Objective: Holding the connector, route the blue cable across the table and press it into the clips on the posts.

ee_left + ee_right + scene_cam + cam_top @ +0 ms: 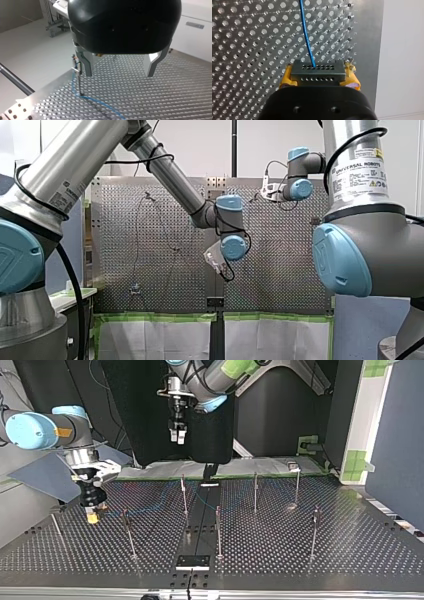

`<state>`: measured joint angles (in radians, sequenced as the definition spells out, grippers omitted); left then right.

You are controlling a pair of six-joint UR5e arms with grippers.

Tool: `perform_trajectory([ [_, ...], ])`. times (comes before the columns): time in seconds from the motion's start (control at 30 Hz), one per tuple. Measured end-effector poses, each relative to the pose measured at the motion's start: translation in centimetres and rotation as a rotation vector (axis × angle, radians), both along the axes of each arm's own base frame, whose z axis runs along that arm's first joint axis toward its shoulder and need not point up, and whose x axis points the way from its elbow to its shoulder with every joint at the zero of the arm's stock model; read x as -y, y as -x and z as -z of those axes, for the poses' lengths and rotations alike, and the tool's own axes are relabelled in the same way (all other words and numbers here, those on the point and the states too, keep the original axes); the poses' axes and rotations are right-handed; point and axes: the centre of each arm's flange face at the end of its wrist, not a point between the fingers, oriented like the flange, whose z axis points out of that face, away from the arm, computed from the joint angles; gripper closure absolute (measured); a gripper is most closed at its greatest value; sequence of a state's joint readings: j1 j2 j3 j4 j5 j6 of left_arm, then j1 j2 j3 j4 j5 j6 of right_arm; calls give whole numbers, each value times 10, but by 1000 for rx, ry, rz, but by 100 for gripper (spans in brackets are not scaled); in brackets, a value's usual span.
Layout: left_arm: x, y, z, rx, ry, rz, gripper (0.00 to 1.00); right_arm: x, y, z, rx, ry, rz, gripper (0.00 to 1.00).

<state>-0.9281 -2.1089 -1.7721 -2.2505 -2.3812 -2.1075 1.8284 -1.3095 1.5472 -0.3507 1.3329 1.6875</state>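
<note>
Blue cable [307, 32] out of black connector [317, 71]

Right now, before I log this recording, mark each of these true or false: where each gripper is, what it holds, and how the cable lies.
1. My right gripper is shut on the connector. True.
2. My left gripper holds the blue cable. False: it is open and empty.
3. The blue cable comes down beside a post near my left gripper. True.
4. My right gripper's pads are green. False: they are yellow.
5. My left gripper touches the table. False: in the top view it hangs above it.
</note>
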Motion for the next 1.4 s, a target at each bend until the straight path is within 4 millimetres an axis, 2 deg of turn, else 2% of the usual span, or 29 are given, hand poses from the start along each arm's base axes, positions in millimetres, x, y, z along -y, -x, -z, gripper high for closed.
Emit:
perform_trajectory([
  [0.27, -4, 46, 59, -52, 1, 5, 0, 1, 0, 1, 1, -1, 1, 100],
  [0.37, -10, 55, 78, -64, -30, 3, 0, 0, 0, 1, 1, -1, 0, 100],
  [0.77, -60, 40, 151, -108, -206, -4, 0, 1, 0, 2, 1, -3, 0, 100],
  [0.97, -84, 31, 165, -110, -265, -5, 0, 1, 0, 2, 0, -3, 0, 100],
  [1.4, -134, 16, 180, -102, -371, -8, 0, 3, 3, 3, -1, -4, 7, 100],
])
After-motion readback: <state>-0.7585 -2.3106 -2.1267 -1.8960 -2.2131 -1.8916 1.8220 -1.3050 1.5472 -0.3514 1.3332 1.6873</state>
